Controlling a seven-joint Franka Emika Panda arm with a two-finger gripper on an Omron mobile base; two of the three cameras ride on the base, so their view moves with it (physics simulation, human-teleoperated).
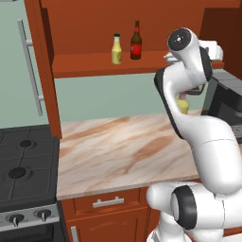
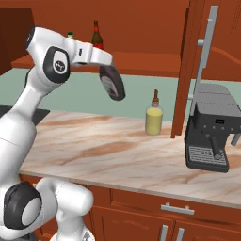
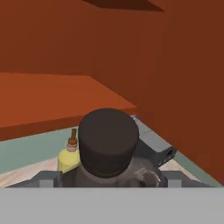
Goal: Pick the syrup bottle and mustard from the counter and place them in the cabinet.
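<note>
My gripper point(image 3: 109, 177) is shut on the syrup bottle, whose dark cap point(image 3: 108, 140) stands right in front of the hand camera. In the right base view the bottle's dark body with its pale grey label point(image 2: 112, 84) hangs tilted under the white hand. It is held in the air before the cabinet shelf point(image 2: 141, 63), at about shelf height. The mustard point(image 1: 116, 49), yellow with a green cap point(image 2: 70, 34), stands upright on that shelf point(image 1: 90, 66). The marbled counter point(image 1: 118, 151) lies below.
A slim brown bottle with a red label point(image 1: 136, 40) stands beside the mustard. A dull-yellow bottle with a brown neck point(image 2: 154, 120) is on the counter at the back. A black coffee machine point(image 2: 209, 136) sits at the right, and a stove point(image 1: 26, 165) at the left.
</note>
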